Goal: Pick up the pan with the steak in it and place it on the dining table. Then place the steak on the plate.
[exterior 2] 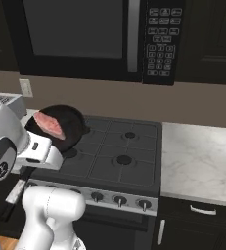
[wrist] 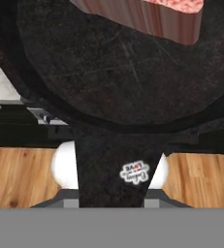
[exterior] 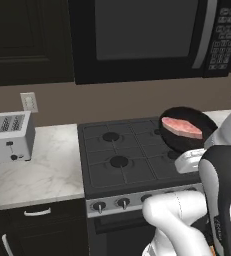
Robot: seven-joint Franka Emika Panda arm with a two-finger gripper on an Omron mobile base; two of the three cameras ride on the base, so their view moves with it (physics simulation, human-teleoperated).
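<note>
**Pan held tilted above the stove, steak aboard**

Clearly, the one piece of writing I can find is a small white sticker (wrist: 134,173) on the pan handle in my hand view; its red and dark script is too small for me to read. The microwave (exterior: 147,35) keypad shows rows of buttons, their legends blurred.

Going left to right in the left base view: a silver toaster (exterior: 8,136) stands on the pale marble counter (exterior: 42,175) below a wall outlet (exterior: 29,102); next comes the black stove (exterior: 132,155) with its front knobs; then the pan (exterior: 187,129) sits above the stove's right rear burners, tilted, with the steak (exterior: 182,127) lying in it.

In the right base view the same pan (exterior 2: 60,127) is at the stove's left side, just beyond my wrist, the steak (exterior 2: 49,124) resting against its raised side.

My gripper (wrist: 112,179) is closed narrow around the pan's black handle, which runs straight between the two fingers; I see pale finger pads (wrist: 65,164) pressing it on either side. Below the pan, wooden floor (wrist: 21,177) shows through.
</note>
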